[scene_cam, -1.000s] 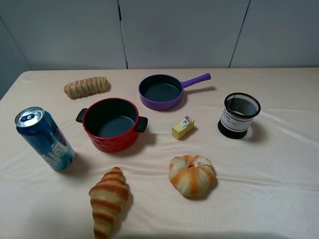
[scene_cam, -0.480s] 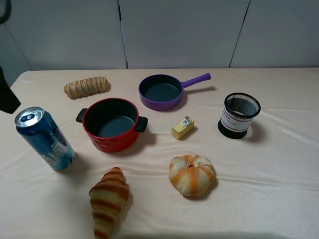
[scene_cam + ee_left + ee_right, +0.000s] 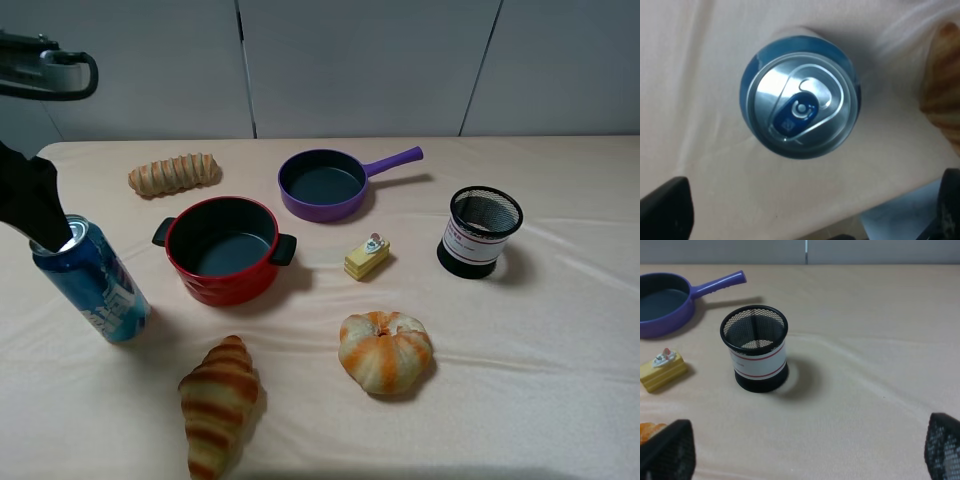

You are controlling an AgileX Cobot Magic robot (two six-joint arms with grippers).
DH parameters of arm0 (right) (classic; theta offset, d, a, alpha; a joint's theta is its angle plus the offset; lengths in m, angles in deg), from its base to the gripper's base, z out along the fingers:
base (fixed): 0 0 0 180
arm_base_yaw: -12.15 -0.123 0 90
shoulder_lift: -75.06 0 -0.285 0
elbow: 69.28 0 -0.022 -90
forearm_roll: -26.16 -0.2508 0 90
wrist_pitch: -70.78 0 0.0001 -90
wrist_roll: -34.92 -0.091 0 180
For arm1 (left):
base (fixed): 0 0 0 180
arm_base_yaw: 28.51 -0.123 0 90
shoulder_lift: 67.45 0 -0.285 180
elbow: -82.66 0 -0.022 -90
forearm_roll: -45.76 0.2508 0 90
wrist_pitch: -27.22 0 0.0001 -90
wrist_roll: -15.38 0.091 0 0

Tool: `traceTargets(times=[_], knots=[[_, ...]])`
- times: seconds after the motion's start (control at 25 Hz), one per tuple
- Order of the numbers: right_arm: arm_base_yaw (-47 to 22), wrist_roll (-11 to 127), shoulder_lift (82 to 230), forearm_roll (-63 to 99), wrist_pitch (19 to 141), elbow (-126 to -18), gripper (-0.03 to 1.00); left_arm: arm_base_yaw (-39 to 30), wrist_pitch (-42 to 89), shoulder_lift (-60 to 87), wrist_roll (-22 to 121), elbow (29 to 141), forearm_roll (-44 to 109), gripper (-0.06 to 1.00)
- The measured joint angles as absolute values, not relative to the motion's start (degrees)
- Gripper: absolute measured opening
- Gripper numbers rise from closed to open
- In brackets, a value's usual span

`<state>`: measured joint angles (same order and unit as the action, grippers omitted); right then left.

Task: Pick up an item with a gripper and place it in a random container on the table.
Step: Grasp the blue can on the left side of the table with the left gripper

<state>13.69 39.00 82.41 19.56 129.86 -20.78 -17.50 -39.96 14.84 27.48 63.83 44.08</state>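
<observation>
Here the blue drink can [image 3: 90, 282] with white graphics stands upright, silver top up, on the tabletop [image 3: 520, 340] left of the red pot [image 3: 222, 250], under the wide-spread left claw [image 3: 805, 212].

From high in front, down over the desk [image 3: 560, 350]. From the left wrist, straight down, close onto the blue drink can [image 3: 800, 105]. From the right wrist, low, near the black mesh cup [image 3: 755, 347], sharing it and the purple pan [image 3: 665, 305] with the high view.
</observation>
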Motion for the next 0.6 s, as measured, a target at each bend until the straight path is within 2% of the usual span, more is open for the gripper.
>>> traceTargets(times=[0.6], knots=[[13.7, 39.0, 82.4, 19.6, 129.9, -20.8, 0.69, -17.5, -36.3, 20.3, 28.2, 62.3, 46.1, 0.99]])
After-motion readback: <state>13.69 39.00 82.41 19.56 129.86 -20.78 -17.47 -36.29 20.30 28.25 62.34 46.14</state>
